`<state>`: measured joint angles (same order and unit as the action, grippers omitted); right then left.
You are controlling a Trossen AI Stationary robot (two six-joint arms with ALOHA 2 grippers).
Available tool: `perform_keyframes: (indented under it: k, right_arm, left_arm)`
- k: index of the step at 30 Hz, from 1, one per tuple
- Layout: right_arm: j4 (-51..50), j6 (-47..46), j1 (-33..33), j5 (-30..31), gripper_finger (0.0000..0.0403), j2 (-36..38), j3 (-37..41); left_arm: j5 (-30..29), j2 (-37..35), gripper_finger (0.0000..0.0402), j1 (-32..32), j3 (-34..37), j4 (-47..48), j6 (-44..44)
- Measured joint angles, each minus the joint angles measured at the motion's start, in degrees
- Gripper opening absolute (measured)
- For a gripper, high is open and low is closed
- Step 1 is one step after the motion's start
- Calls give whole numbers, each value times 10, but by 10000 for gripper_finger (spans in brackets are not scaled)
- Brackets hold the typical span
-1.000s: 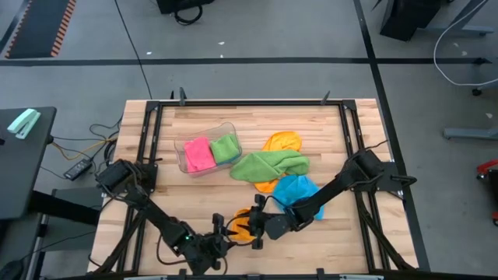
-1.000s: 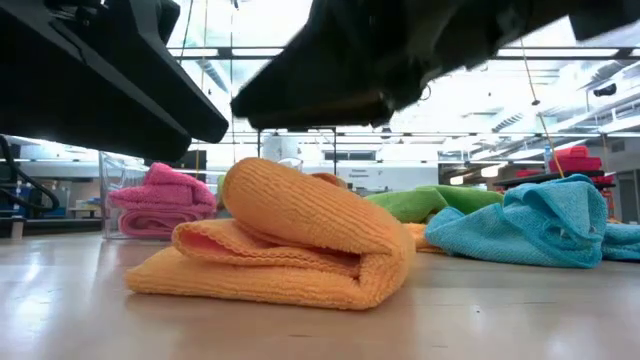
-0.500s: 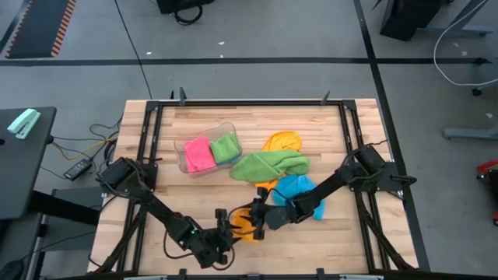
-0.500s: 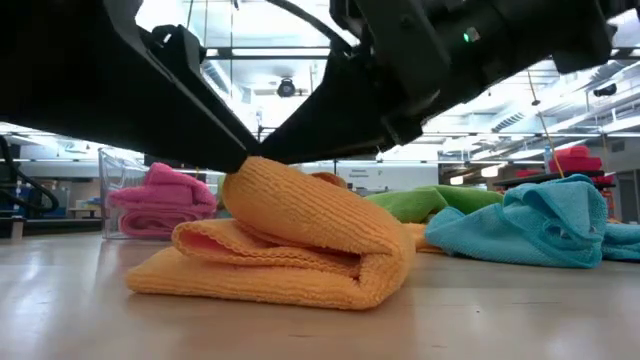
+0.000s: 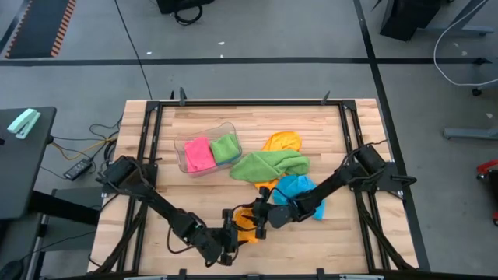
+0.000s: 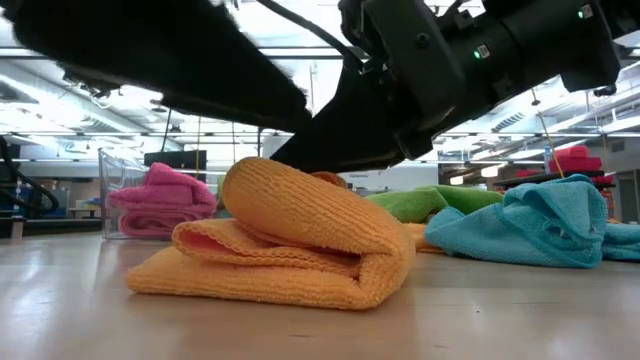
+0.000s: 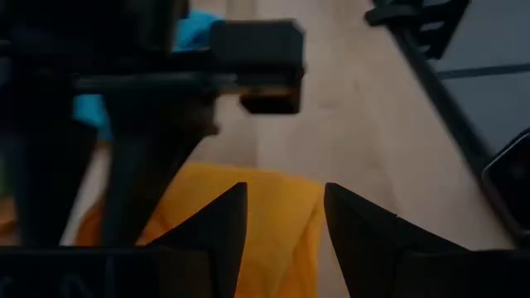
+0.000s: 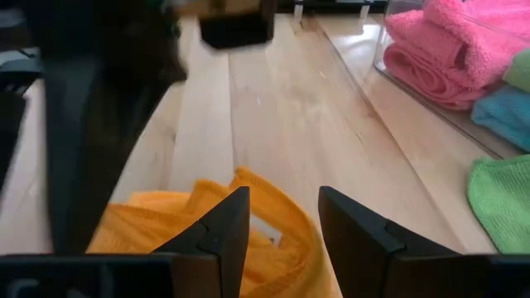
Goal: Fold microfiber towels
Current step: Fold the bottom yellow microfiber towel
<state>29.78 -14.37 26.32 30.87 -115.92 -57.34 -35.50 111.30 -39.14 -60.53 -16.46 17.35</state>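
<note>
A folded orange towel (image 6: 275, 245) is seen in the lower middle of the high view, near the table's front edge, and fills the centre of the low view, where it lies in a rolled bundle on the wood. It is flanked by both grippers: the left gripper (image 5: 233, 236) is set at its lower left in the high view, the right gripper (image 5: 259, 217) at its right. In each wrist view the orange cloth shows through the gap between two parted fingers (image 7: 219, 228); the jaws are held part open, and no cloth is seen clamped between them. Whether the fingertips touch the towel cannot be told.

In the high view a blue towel (image 5: 299, 190) lies crumpled just right of it, partly under the right arm. A green towel (image 5: 268, 165) is spread above, over a second orange towel (image 5: 282, 141). A clear tub (image 5: 184, 148) in the upper left of the table holds a pink towel (image 5: 198, 154) and a green one.

In the low view the arms are seen only as dark shapes cut off by the top edge.
</note>
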Motion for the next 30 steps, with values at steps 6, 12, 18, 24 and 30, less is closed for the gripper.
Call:
perform_keyframes:
  k: [6, 12, 18, 24, 30]
  right_arm:
    - [0, 0, 1, 0, 154, 0, 0]
    - [-3, 0, 1, 0, 154, 0, 0]
    - [-12, 4, 1, -4, 154, 0, 0]
    - [-40, 5, 1, -8, 154, -17, -1]
    - [-35, -1, -17, -5, 154, -43, -1]
  left_arm:
    - [29, 36, 172, 18, 0, -34, 3]
    - [35, 59, 172, 6, 0, -41, 31]
    - [12, 59, 172, -11, 0, -40, 26]
    - [4, 59, 172, -13, 0, -22, 30]
    - [4, 59, 172, -13, 0, -19, 30]
